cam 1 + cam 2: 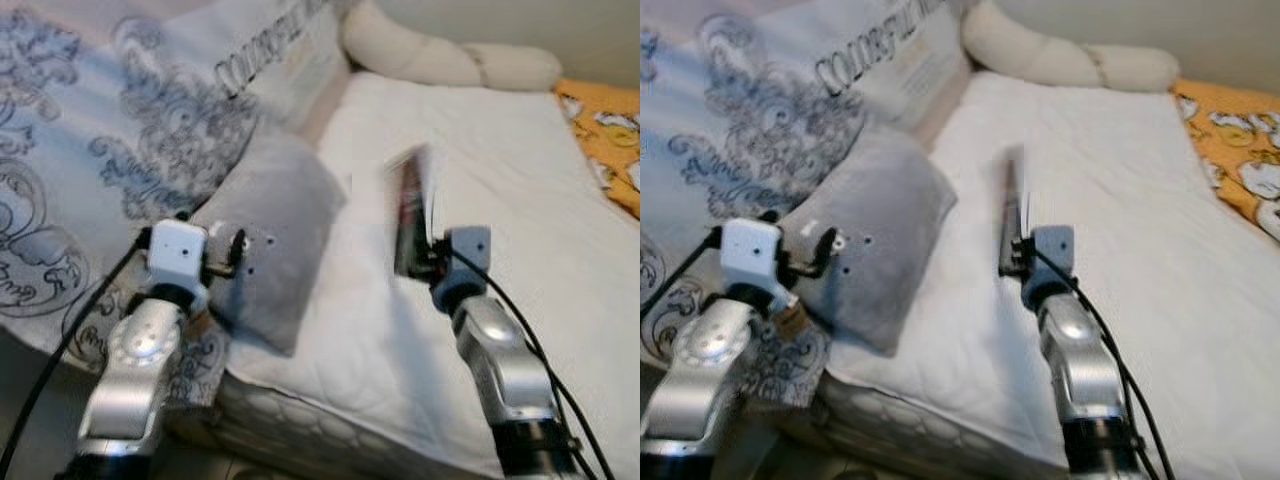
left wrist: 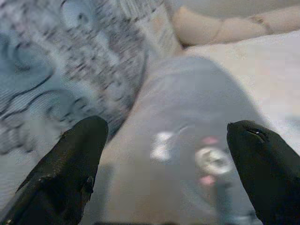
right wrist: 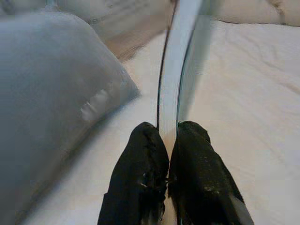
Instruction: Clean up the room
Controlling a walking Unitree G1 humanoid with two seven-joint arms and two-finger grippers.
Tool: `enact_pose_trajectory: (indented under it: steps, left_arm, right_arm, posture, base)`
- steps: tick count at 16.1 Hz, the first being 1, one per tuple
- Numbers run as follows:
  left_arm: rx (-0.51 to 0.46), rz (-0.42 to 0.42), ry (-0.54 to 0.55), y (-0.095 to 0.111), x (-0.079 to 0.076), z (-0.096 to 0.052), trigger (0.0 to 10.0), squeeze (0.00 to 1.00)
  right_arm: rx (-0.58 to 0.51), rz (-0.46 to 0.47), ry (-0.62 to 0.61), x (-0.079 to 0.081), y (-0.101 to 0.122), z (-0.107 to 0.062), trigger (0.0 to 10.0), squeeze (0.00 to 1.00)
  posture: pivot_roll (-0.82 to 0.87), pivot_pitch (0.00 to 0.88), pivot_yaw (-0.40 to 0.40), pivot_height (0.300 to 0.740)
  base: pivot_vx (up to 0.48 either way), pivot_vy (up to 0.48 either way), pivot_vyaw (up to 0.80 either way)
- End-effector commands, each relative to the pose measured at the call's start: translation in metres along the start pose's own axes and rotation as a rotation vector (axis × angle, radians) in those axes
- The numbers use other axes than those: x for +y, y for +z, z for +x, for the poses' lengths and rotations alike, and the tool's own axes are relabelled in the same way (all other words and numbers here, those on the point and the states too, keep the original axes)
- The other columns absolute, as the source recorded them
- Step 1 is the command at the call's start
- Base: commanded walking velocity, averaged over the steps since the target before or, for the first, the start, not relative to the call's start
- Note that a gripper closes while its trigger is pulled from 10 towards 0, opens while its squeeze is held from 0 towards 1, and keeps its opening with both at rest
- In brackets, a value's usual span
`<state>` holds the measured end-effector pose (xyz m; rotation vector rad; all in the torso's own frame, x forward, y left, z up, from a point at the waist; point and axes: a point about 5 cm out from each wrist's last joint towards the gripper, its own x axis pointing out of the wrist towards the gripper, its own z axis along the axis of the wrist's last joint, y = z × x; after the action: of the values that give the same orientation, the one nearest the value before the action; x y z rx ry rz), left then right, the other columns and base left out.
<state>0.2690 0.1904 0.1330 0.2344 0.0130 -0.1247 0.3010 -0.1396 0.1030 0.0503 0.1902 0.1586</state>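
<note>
The right gripper [image 3: 166, 154] pinches a thin, flat book [image 3: 176, 70] by its edge, holding it on edge above the quilted white mattress [image 1: 500, 180]. The left gripper [image 2: 164, 154] is spread wide, fingers apart in front of a soft grey cushion [image 1: 275, 225]. Beside the cushion lies a grey patterned duvet [image 1: 90, 130]; a cream bolster [image 1: 450, 55] lies along the wall.

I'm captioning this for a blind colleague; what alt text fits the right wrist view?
The right gripper, two black fingers shut on a thin, flat book held edge-on, hangs over a white quilted bed. A grey pillow lies beside it.
</note>
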Motion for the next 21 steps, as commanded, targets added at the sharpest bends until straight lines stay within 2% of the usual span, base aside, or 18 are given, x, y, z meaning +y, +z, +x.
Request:
enact_pose_trajectory:
  steps: [1, 3, 5, 7, 9, 11, 12, 13, 17, 18, 19, 21]
  left_arm:
    - [-0.022, 0.004, -0.087, 0.007, -0.011, 0.001, 10.0, 0.0]
    - [-0.005, 0.032, -0.208, 0.007, -0.017, -0.001, 10.0, 0.0]
    - [0.018, 0.053, -0.348, 0.008, -0.023, -0.004, 10.0, 0.0]
    - [0.044, 0.064, -0.486, 0.008, -0.029, -0.008, 10.0, 0.0]
    - [0.082, 0.078, -0.635, 0.005, -0.036, -0.012, 10.0, 0.0]
    - [0.109, 0.088, -0.714, 0.004, -0.038, -0.014, 10.0, 0.0]
    - [0.131, 0.099, -0.772, 0.004, -0.04, -0.015, 10.0, 0.0]
    - [0.14, 0.1, -0.79, 0.004, -0.04, -0.016, 10.0, 0.0]
    - [0.18, 0.113, -0.851, 0.002, -0.039, -0.018, 10.0, 0.0]
    - [0.198, 0.117, -0.868, 0.0, -0.039, -0.019, 10.0, 0.0]
    - [0.219, 0.119, -0.89, -0.002, -0.039, -0.021, 10.0, 0.0]
    - [0.246, 0.105, -0.917, -0.005, -0.038, -0.025, 10.0, 0.0]
  right_arm:
    - [-0.011, 0.069, 0.03, -0.001, 0.009, 0.004, 10.0, 0.0]
    - [0.048, 0.161, 0.037, -0.004, 0.008, 0.013, 10.0, 0.0]
    - [0.171, 0.22, 0.064, -0.004, -0.001, 0.022, 10.0, 0.0]
    - [0.256, 0.356, 0.104, -0.003, -0.007, 0.028, 10.0, 0.0]
    - [0.333, 0.448, 0.128, -0.007, -0.018, 0.036, 10.0, 0.0]
    - [0.382, 0.519, 0.14, -0.008, -0.026, 0.041, 10.0, 0.0]
    - [0.422, 0.585, 0.12, -0.013, -0.032, 0.045, 10.0, 0.0]
    - [0.432, 0.612, 0.116, -0.014, -0.033, 0.046, 10.0, 0.0]
    - [0.482, 0.595, 0.101, -0.023, -0.038, 0.047, 10.0, 0.0]
    - [0.503, 0.594, 0.094, -0.025, -0.041, 0.046, 10.0, 0.13]
    - [0.524, 0.586, 0.068, -0.03, -0.045, 0.044, 10.0, 1.0]
    - [0.535, 0.562, 0.034, -0.037, -0.051, 0.04, 10.0, 1.0]
  posture:
    - [0.16, 0.0, -0.013, 0.74]
    - [0.17, 0.0, -0.021, 0.74]
    - [0.18, 0.0, -0.02, 0.74]
    - [0.18, 0.0, -0.016, 0.74]
    - [0.19, 0.0, -0.011, 0.74]
    - [0.19, 0.0, -0.001, 0.74]
    - [0.2, 0.0, 0.004, 0.74]
    - [0.2, 0.0, 0.004, 0.74]
    - [0.21, 0.0, 0.012, 0.74]
    - [0.22, 0.0, 0.013, 0.74]
    - [0.22, 0.0, 0.011, 0.74]
    - [0.22, 0.0, 0.011, 0.74]
  base:
    - [0.0, 0.0, 0.0]
    - [0.0, 0.0, 0.0]
    - [0.0, 0.0, 0.0]
    - [0.0, 0.0, 0.0]
    - [0.0, 0.0, 0.0]
    - [0.0, 0.0, 0.0]
    - [0.0, 0.0, 0.0]
    - [0.0, 0.0, 0.0]
    - [0.0, 0.0, 0.0]
    - [0.0, 0.0, 0.0]
    - [0.0, 0.0, 0.0]
    - [0.0, 0.0, 0.0]
